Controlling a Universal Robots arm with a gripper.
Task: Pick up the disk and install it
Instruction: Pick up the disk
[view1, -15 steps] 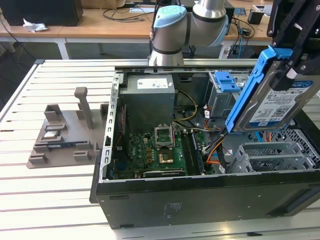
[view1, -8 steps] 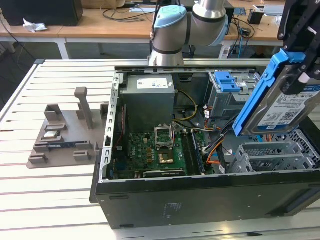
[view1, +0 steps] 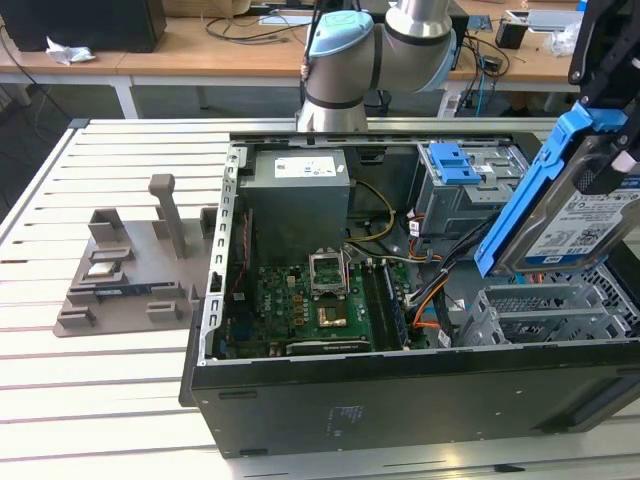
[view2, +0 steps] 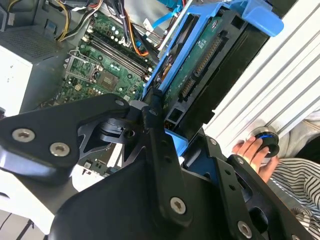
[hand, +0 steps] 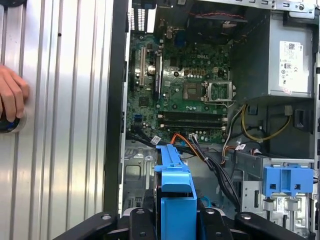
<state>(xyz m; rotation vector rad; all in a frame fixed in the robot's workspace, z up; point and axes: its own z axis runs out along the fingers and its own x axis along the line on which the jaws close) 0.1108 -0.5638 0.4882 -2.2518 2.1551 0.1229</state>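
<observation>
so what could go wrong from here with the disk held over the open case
The gripper holds the disk tilted, by one end; it might slip and drop onto the drive cage. Loose cables lie beside the cage and could get snagged or pinched.

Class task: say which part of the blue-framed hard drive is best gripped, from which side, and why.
Pinch the hard drive at one short end, coming in along its length. It is a flat, stiff slab with parallel sides, and the far end stays free. The tool holds it so, tilted above the computer case.
</observation>
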